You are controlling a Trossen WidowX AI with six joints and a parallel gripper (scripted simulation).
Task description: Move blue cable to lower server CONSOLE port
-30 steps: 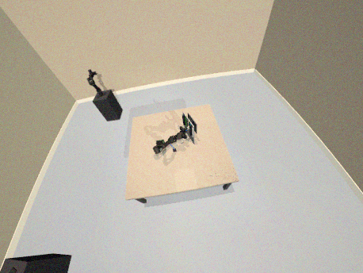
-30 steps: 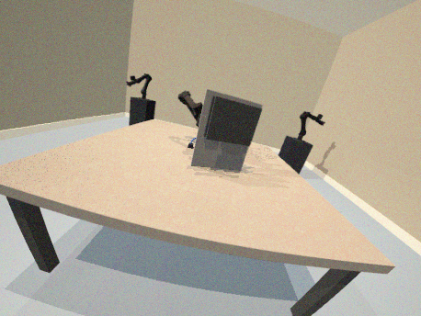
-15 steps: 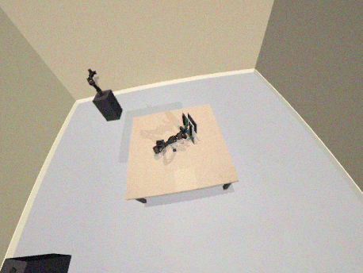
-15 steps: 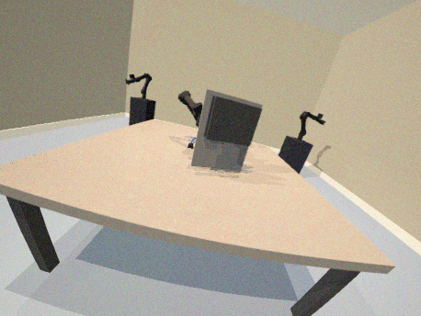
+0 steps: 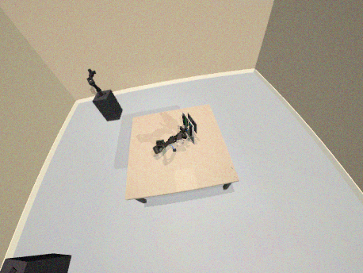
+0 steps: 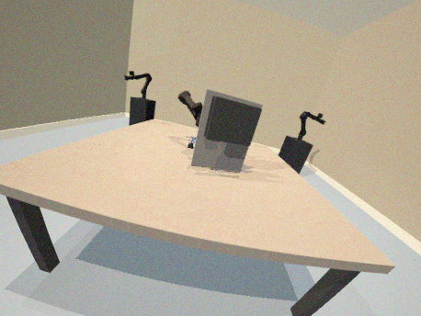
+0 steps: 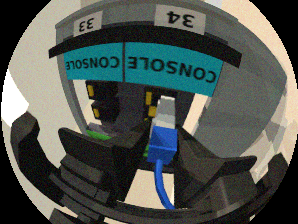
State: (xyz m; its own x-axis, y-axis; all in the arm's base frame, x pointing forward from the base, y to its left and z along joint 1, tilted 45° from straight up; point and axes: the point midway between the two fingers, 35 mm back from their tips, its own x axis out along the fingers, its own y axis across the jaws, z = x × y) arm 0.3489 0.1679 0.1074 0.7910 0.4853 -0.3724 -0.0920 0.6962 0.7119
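Gripping blue plug (image 7: 163,144) | gripper (image 7: 162,137) closed | labels (image 7: 172,69) "CONSOLE", "33", "34"

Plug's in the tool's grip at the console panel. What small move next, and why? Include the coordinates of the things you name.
I'd probably nudge the plug (image 7: 164,131) gently toward the port side under the larger CONSOLE label (image 7: 172,69), then recheck its seating: the tool (image 7: 162,145) is shut on the blue plug, whose clear end points at that column, but the wrist view doesn't settle whether it is fully in.
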